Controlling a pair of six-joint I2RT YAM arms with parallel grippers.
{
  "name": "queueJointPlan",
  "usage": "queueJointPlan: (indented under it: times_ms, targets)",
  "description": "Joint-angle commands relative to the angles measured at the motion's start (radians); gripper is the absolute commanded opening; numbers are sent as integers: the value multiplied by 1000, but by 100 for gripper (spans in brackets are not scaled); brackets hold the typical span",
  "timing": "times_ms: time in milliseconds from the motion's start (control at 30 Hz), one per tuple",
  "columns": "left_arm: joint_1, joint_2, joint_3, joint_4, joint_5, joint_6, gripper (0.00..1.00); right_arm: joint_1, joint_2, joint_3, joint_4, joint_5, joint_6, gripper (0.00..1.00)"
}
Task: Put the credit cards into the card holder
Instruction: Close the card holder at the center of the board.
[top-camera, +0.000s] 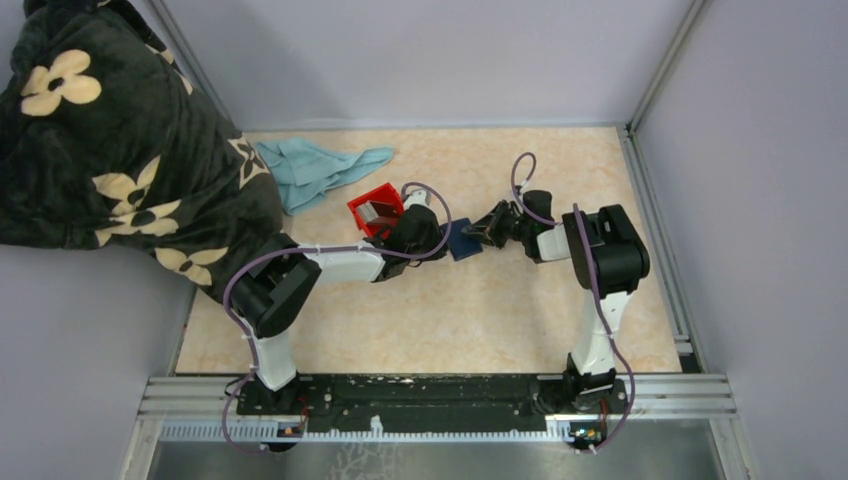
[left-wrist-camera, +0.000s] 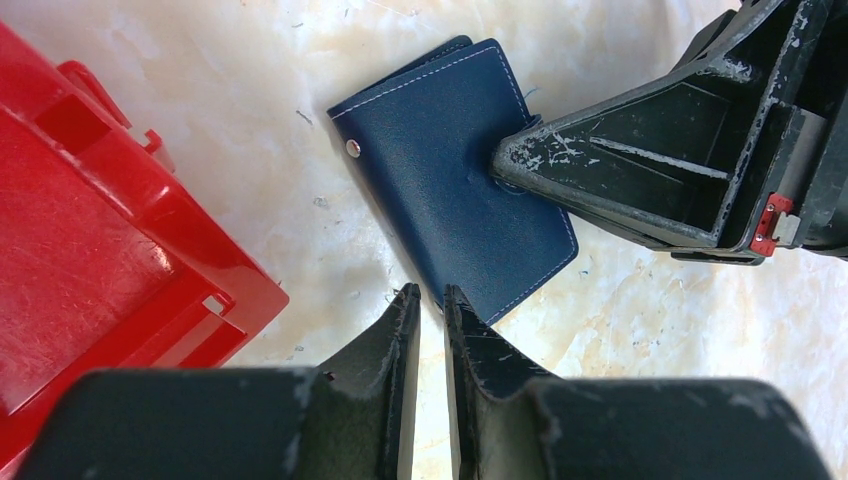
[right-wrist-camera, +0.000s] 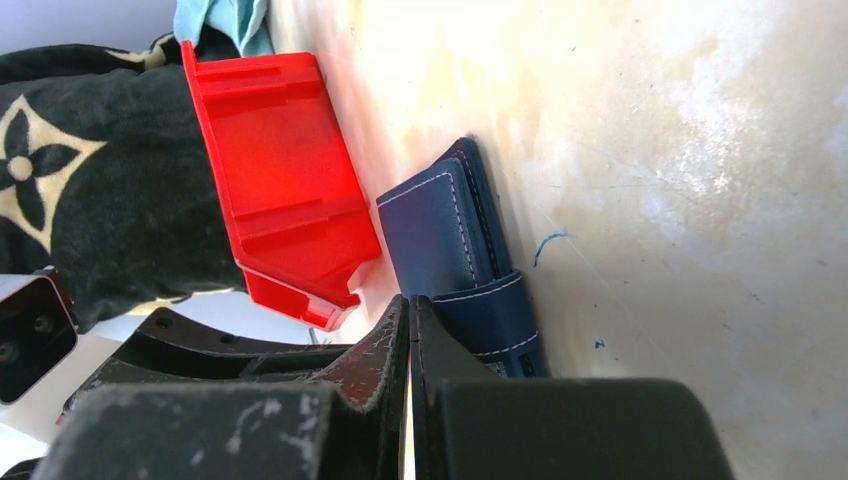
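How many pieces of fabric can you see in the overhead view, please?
2: a light blue cloth crumpled at the table's far left, beyond the red bin, and a dark floral blanket over the left edge. More could hide beneath it.

Seen from above, the card holder (top-camera: 462, 240) lies flat on the table (top-camera: 500, 310) near its middle. The bin (top-camera: 376, 213) sits at its ten o'clock, with the cloth (top-camera: 320, 172) farther out the same way. The left gripper (top-camera: 428, 236) stands at its nine o'clock. The right gripper (top-camera: 487, 230) touches it at two o'clock.
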Motion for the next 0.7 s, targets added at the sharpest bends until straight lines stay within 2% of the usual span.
queueJointPlan:
  times_ms: [0, 667]
  targets:
    - [-6, 5, 18, 26, -9, 21, 21, -6, 27, 5, 40, -1, -14, 0]
    - [-6, 64, 187, -29, -4, 90, 22, -6, 45, 1, 62, -11, -6, 0]
